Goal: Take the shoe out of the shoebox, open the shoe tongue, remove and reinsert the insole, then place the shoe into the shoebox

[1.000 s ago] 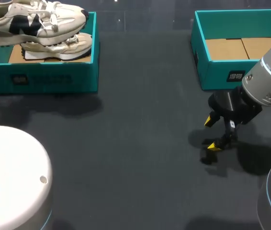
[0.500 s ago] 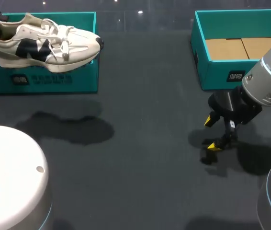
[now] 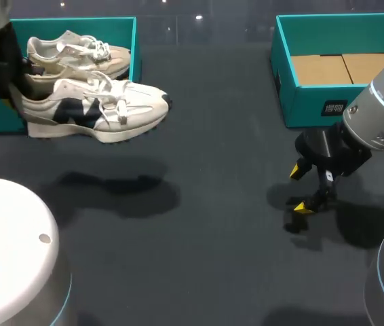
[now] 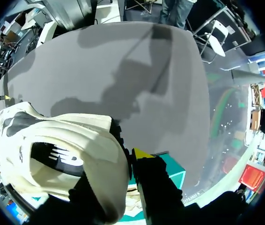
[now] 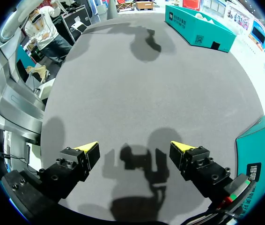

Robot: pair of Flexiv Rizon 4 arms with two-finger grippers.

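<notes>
A cream sneaker with navy side marks (image 3: 97, 109) hangs in the air just in front of the left teal shoebox (image 3: 134, 47), toe pointing right. My left gripper (image 3: 21, 102) is shut on the sneaker's heel. In the left wrist view the heel collar (image 4: 76, 154) sits between the fingers of the left gripper (image 4: 123, 166), one yellow tip (image 4: 142, 153) showing and the other hidden behind the shoe. A second cream sneaker (image 3: 77, 56) lies inside that box. My right gripper (image 3: 304, 189) hovers low over the table at the right, open and holding nothing, as the right wrist view of the gripper (image 5: 135, 150) confirms.
A second teal shoebox (image 3: 300, 102) with a cardboard floor stands at the back right, just behind my right gripper. The sneaker's shadow (image 3: 121, 190) falls on the dark grey table. A white round arm housing (image 3: 9, 251) fills the front left corner.
My left gripper has carried the sneaker out of the left shoebox, down and to the right in front of it, uncovering the second sneaker. The right arm has not moved.
</notes>
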